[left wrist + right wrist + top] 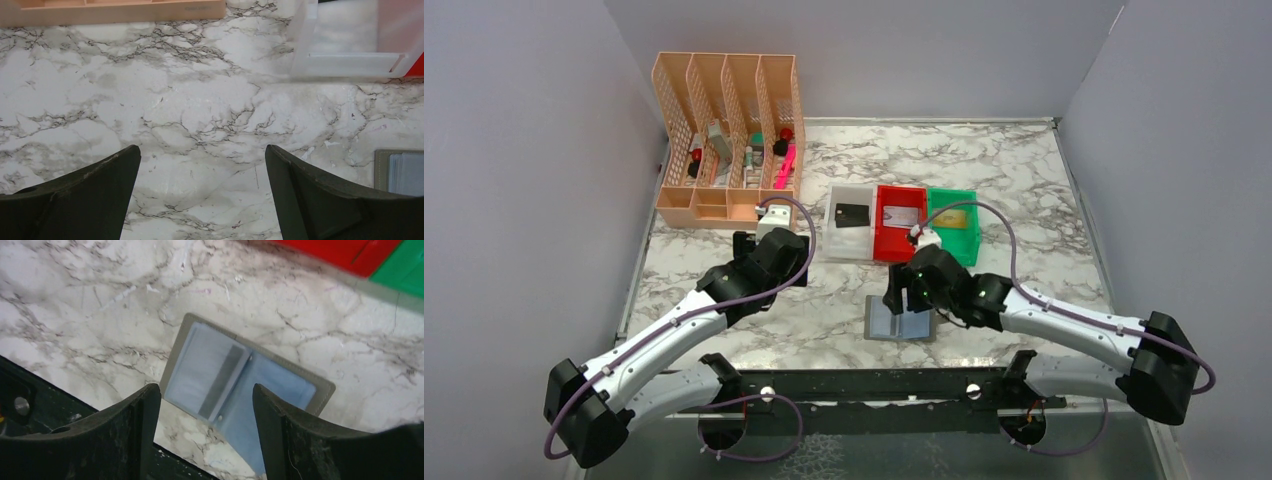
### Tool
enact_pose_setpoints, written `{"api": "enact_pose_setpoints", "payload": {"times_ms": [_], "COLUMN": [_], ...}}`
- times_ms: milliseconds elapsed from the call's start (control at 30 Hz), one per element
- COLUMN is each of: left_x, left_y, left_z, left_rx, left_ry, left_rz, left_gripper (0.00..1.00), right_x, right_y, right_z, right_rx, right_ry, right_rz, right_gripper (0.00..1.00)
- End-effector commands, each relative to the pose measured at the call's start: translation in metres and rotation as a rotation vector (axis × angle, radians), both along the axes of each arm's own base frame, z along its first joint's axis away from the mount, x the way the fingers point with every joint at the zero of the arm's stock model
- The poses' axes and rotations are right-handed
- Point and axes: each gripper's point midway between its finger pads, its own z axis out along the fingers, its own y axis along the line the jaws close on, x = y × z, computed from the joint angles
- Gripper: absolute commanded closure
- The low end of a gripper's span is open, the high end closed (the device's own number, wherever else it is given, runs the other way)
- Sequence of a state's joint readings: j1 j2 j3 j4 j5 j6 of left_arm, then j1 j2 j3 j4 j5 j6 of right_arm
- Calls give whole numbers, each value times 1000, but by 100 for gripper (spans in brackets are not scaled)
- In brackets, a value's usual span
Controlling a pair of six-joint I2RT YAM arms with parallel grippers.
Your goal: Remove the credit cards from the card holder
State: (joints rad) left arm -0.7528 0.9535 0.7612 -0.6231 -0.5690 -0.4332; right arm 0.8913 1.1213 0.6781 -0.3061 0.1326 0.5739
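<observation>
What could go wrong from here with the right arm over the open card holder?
1. The right gripper hangs open directly over the card holder. Dropping lower could snag a pocket flap and drag it.
2. The card holder lies close to the black rail at the table's near edge, so a nudge could slide it onto that.

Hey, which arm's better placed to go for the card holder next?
Right: the right gripper, open, hangs directly above the open card holder; the left gripper is over bare table, with the holder at its view's edge.
</observation>
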Motion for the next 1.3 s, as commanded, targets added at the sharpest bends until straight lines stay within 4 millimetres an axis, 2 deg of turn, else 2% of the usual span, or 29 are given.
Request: {"api": "enact_pose_setpoints", "payload": {"times_ms": [0,233,633,967,1067,1267], "left_x": [7,7,8,8,8,8], "left_y": [-1,0,1,1,1,0], "left_z": [12,11,14,11,11,9], "left_rx": [-9,-3,-4,2,3,6], "left_ry": [-27,-27,-37,-31,-28,-22], "left_rz": [19,23,29,28,26,24], "left_gripper": [1,1,1,1,1,1], "right_x": [-5,-22,-24,-24,-26,-28], "right_y": [-21,4,28,26,20,10], "right_z": [-11,-23,-53,-74,-82,-89], "right_rx": [-143,-158,-232,-316,-334,-352], "right_ry": [-19,-8,21,43,54,60], "right_rz": [-187,-190,-221,-236,-254,-290], "right_gripper": [30,35,39,40,44,60]}}
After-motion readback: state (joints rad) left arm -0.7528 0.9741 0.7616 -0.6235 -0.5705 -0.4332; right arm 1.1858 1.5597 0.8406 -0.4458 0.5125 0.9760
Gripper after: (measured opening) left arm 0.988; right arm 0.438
